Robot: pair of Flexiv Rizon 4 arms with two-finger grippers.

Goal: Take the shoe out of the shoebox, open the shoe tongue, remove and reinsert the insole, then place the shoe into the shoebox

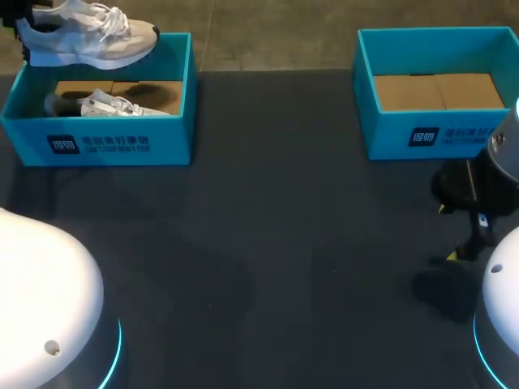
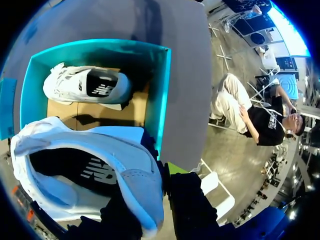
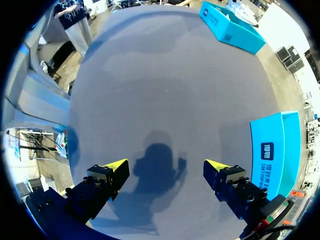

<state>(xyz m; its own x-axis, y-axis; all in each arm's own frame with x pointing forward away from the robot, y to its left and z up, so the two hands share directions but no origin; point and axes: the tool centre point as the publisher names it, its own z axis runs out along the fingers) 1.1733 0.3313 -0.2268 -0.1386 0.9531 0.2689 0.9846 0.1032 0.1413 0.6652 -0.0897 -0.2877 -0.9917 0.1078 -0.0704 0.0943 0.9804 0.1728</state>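
A white sneaker (image 1: 89,36) hangs above the back rim of the left teal shoebox (image 1: 97,146), held at its heel by my left gripper (image 1: 18,24). In the left wrist view this sneaker (image 2: 100,160) fills the space at the gripper (image 2: 150,205), whose fingers are shut on the heel collar. A second white sneaker (image 1: 109,104) stands upright on the cardboard floor of that box (image 2: 165,80), seen below the held one (image 2: 87,86). My right gripper (image 1: 448,233) hovers open over bare table (image 3: 166,165), with nothing between its fingers.
A second teal shoebox (image 1: 438,134) stands at the back right, holding only a cardboard floor; it lies just beside my right gripper (image 3: 272,150). The left box (image 3: 230,27) shows far ahead of that gripper. Dark tabletop (image 1: 268,243) spans between the boxes.
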